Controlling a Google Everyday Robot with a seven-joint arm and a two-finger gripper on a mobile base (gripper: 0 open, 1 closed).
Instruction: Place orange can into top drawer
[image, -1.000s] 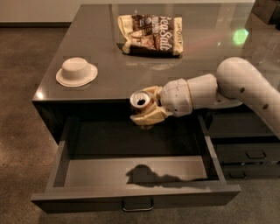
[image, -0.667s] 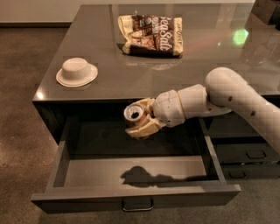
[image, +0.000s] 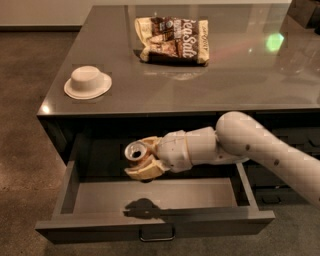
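Orange can (image: 134, 151) is held upright in the gripper (image: 141, 159), its silver top with the pull tab turned toward the camera, and the tan fingers (image: 146, 171) are clamped around it. It hangs above the floor of the top drawer (image: 210, 220), left of centre, not touching it. The drawer is pulled out, with a dark shadow (image: 142, 206) below the can. The white arm (image: 240, 140) reaches in from the right. On the grey countertop (image: 225, 75) sit a white bowl-like dish (image: 87, 82) and a snack bag (image: 172, 40).
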